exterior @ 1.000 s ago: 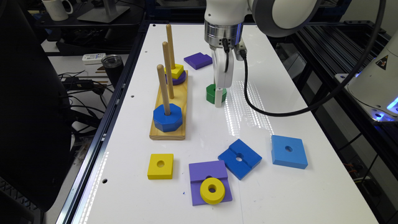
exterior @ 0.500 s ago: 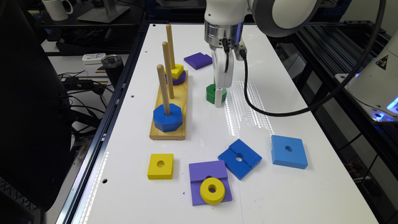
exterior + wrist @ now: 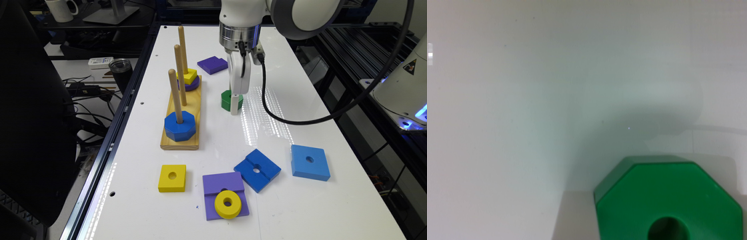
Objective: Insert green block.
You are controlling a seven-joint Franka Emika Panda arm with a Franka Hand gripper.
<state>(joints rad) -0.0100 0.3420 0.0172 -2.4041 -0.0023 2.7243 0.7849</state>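
The gripper points straight down at the white table, its tip down at the green block and overlapping that block's side toward the exterior view's right. Whether it is spread or closed, and whether it has any hold on the block, cannot be told: the wrist view gives the block from above, flat on the table with its round centre hole at the picture's edge, and none of the gripper.

The green block lies on the table just off the wooden peg base, on the side toward the exterior view's right, apart from it. That base carries three upright pegs in a row. The nearest peg has a blue octagonal block threaded on it, resting on the base. The middle peg is bare. The far peg holds a yellow square block stacked on a purple round piece.

Beyond the gripper lies a purple notched block. Toward the near edge of the table (well apart from the green block) lie a yellow square block with a hole, a dark blue grooved square, a light blue square, and a purple stepped block with a yellow ring lying on it.
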